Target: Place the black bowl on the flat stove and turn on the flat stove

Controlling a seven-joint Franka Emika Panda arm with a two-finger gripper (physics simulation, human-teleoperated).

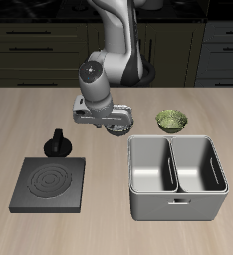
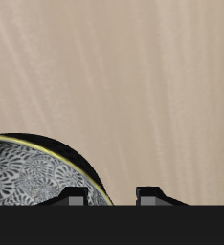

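Observation:
The black bowl (image 1: 118,127), grey-silver inside with a yellow rim, sits on the table beside the grey basin. My gripper (image 1: 107,124) is low over it and open. In the wrist view the bowl (image 2: 37,177) shows its patterned grey inside and yellow rim. The gripper (image 2: 112,196) has one fingertip (image 2: 76,198) over the bowl's inside and the other outside the rim, with a gap to the rim. The flat stove (image 1: 49,184), a black square plate with grey rings, lies near the table's front edge. Its black knob (image 1: 57,145) stands at its back edge.
A grey two-compartment metal basin (image 1: 176,177) stands close beside the black bowl, toward the table's front. An olive-green bowl (image 1: 171,121) sits just behind the basin. Dark cabinets line the back.

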